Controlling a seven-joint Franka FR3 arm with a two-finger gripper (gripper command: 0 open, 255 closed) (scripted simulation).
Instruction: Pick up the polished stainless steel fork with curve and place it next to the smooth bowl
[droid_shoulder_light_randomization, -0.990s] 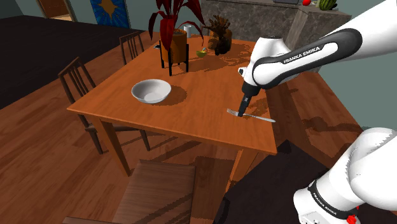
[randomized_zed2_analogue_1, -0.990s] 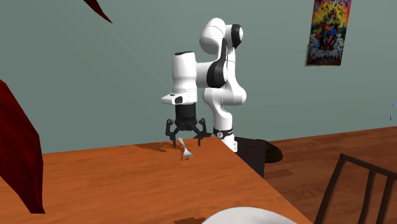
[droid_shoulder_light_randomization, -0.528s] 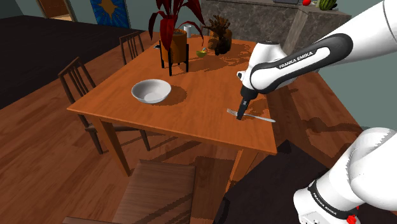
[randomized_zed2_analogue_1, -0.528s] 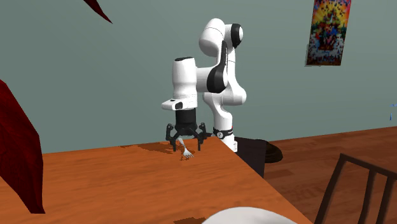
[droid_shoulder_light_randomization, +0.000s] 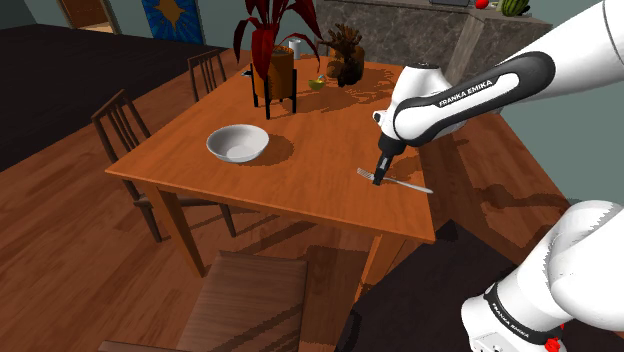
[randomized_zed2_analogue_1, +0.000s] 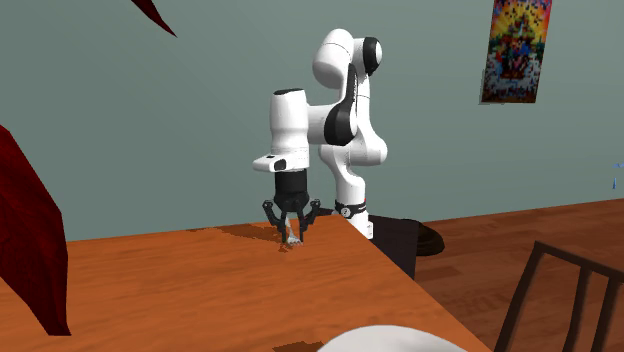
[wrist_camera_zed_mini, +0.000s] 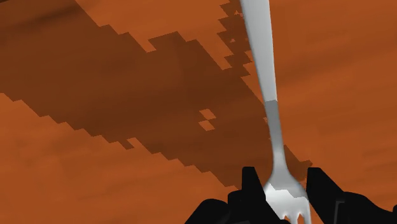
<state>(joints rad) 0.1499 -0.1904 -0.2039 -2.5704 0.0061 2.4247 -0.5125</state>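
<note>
We are at the grasp. Our gripper (wrist_camera_zed_mini: 284, 184) is narrow, its fingers clasping the head of the one fork (droid_shoulder_light_randomization: 408, 186), which lies flat by the right edge of the table (droid_shoulder_light_randomization: 300, 195) in the shoulder view. Next, we judge, comes a lift, then a carry left to the one bowl (droid_shoulder_light_randomization: 237, 143), well apart.

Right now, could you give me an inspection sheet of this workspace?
Surface: brown wooden table.
Job's things: silvery fork lying flat near the table's edge; white bowl well apart from it.
Clutter: red-leaved potted plant, dark object beside it.
Grippers: black gripper down at the table, fingers clasping the fork's head.
Cables: nothing seen.
Surroundings: wooden chairs, wood floor, wall poster.
</note>
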